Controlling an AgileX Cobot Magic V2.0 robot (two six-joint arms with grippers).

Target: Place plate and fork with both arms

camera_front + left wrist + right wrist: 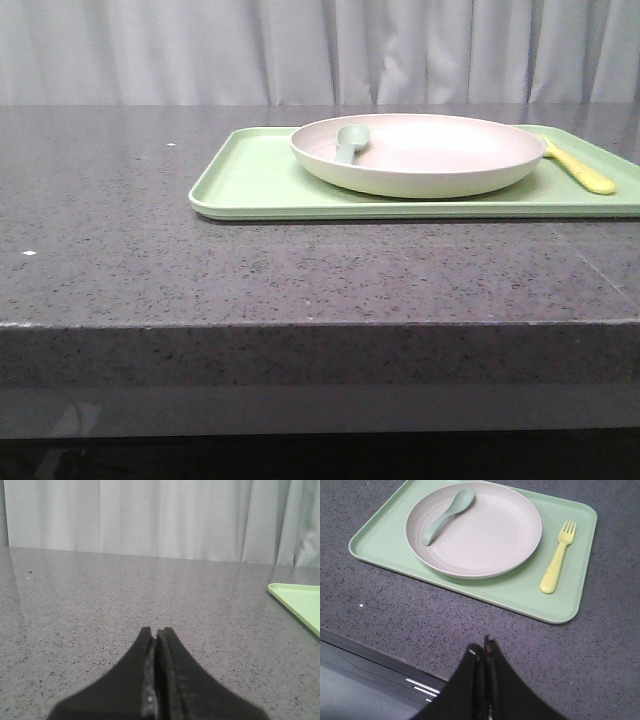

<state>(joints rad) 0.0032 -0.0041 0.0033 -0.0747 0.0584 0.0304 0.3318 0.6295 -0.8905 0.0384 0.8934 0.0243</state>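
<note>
The pale pinkish-cream plate rests on a light-green tray at the right of the table. The yellow fork lies flat on the tray just right of the plate. A grey-green spoon lies inside the plate. My right gripper is shut and empty, hovering over bare table near the front edge, short of the tray. My left gripper is shut and empty above the table, left of the tray's corner. Neither gripper shows in the front view.
The dark speckled stone table spreads to the left of and in front of the tray. Its front edge runs close beneath my right gripper. A pale curtain hangs behind the table.
</note>
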